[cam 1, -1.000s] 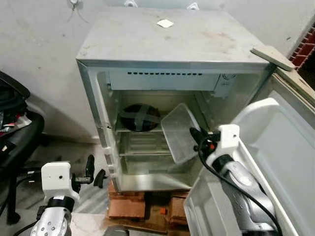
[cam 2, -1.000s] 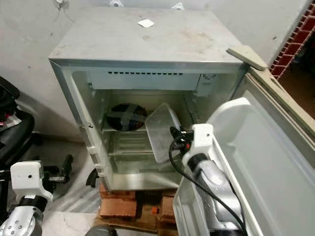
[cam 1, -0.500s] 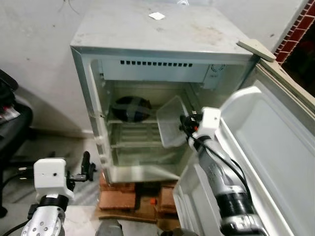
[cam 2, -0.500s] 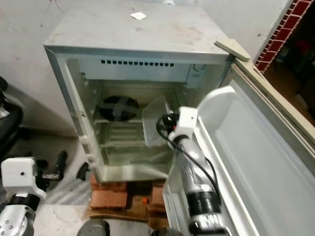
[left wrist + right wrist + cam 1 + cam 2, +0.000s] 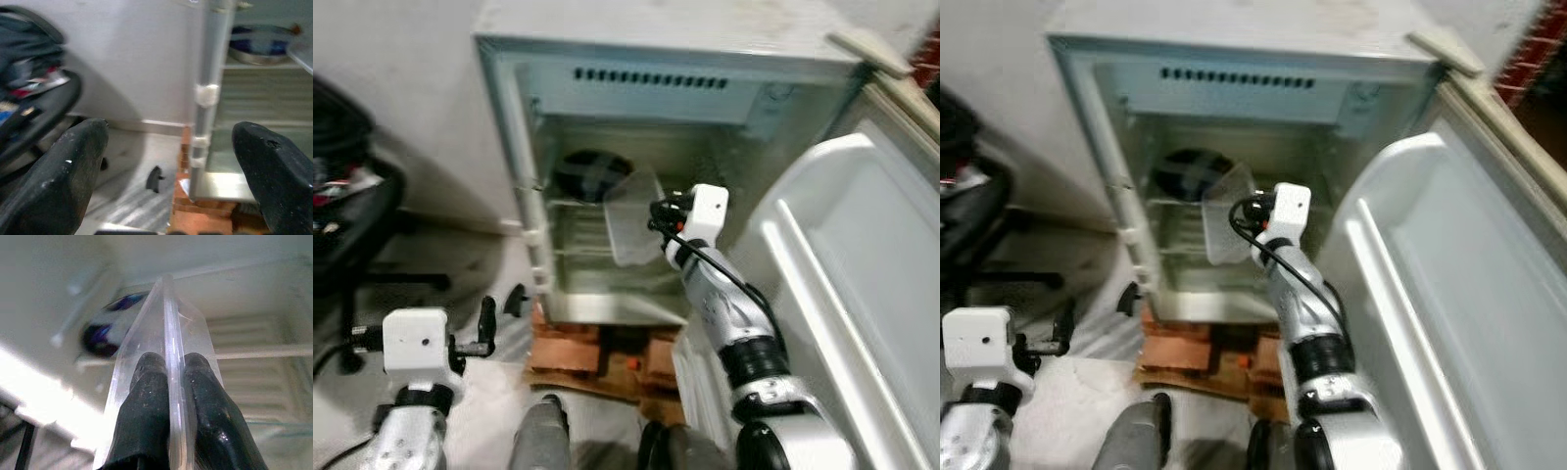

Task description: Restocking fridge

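A black office chair (image 5: 352, 225), heaped with dark items, is recorded at the far left against a pale wall. The left gripper (image 5: 499, 318) is held low in front of the chair, over the grey floor (image 5: 440, 259); in the left wrist view its two black fingers (image 5: 63, 176) are seen spread wide apart, with nothing between them. A small white fridge (image 5: 666, 88) is set next in line, raised on a stack of red bricks (image 5: 597, 357), its cabinet open to the front. A perforated freezer panel (image 5: 651, 83) is noted across the top of the interior. A dark round bowl (image 5: 592, 174) with a bluish pattern is placed on the upper shelf (image 5: 573, 204), toward the left and back. A clear plastic container (image 5: 631, 227) is held tilted inside the cabinet, just right of the bowl and in front of the shelves, resting on nothing visible. The right gripper (image 5: 656, 217) is reached into the fridge opening; in the right wrist view its fingers (image 5: 146, 396) are seen clamped together on the thin rim of the container (image 5: 171, 357), one on each side. The silver right arm (image 5: 729, 304) is extended from below. The fridge door (image 5: 862, 294) is swung fully open at the right, its white inner liner facing the right arm.
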{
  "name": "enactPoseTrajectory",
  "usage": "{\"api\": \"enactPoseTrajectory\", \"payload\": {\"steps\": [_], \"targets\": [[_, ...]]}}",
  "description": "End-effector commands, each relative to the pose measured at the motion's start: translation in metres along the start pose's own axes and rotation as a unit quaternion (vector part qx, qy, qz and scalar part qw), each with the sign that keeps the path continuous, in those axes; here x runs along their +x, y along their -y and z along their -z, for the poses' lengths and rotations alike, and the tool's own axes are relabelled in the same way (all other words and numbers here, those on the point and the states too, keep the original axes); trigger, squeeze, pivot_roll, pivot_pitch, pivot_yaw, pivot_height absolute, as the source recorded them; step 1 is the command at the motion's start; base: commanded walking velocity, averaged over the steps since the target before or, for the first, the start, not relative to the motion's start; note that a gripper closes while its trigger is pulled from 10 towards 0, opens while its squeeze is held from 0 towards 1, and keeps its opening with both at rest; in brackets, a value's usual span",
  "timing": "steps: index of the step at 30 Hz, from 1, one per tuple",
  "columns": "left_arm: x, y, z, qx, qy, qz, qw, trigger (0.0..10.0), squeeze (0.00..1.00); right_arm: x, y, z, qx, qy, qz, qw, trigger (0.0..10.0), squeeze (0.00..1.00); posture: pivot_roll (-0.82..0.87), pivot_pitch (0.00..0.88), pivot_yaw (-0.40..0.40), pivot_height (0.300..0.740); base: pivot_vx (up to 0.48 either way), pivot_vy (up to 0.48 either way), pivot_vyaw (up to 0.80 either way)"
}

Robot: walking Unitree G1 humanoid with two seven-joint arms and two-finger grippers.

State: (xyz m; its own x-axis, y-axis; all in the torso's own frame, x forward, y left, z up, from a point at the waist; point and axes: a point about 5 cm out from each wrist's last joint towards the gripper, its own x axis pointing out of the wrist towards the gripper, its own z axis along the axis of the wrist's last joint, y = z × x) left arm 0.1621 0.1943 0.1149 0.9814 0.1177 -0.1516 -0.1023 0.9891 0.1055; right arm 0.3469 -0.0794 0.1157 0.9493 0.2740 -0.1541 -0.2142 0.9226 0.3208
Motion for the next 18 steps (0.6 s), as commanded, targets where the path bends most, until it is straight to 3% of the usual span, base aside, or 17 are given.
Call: {"api": "enactPoseTrajectory", "payload": {"steps": [1, 12, 18], "targets": [[0.001, 0.000, 0.003, -0.001, -0.012, 0.001, 1.000, 10.0, 0.00, -0.001, 0.002, 0.001, -0.008, 0.001, -0.001, 1.000, 10.0, 0.00, 0.29, 0.198, -0.089, 0.740, 0.000, 0.000, 0.00], [0.005, 0.007, 0.006, -0.013, -0.022, 0.004, 1.000, 10.0, 0.00, -0.020, 0.022, 0.007, -0.004, 0.030, 0.066, 0.997, 10.0, 0.00, 0.27, 0.167, -0.088, 0.740, 0.000, 0.000, 0.00], [0.012, 0.007, 0.007, -0.012, -0.016, 0.006, 1.000, 10.0, 0.00, -0.032, 0.036, 0.005, -0.005, 0.044, 0.104, 0.994, 10.0, 0.00, 0.25, 0.139, -0.086, 0.740, 0.000, 0.267, 0.00]]}}
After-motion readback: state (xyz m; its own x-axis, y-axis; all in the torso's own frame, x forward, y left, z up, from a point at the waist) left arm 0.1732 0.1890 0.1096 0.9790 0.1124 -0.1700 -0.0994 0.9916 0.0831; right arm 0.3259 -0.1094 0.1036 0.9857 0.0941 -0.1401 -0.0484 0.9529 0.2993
